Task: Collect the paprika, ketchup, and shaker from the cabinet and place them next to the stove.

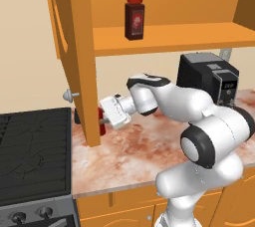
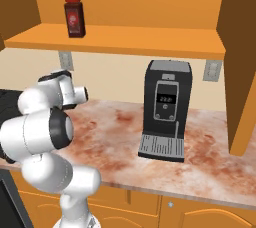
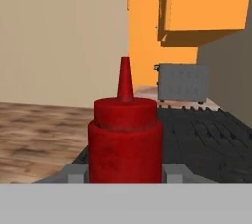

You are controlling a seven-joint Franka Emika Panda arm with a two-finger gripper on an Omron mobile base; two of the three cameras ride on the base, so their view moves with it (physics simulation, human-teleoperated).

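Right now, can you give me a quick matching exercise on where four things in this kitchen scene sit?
Things:
1. paprika
2. ketchup
3. coffee machine
4. stove

Places:
A. on the counter, under the shelf
B. directly in front of the gripper
C. upright on the cabinet shelf
D. left of the counter

Pairs: 1-C, 2-B, 3-A, 4-D
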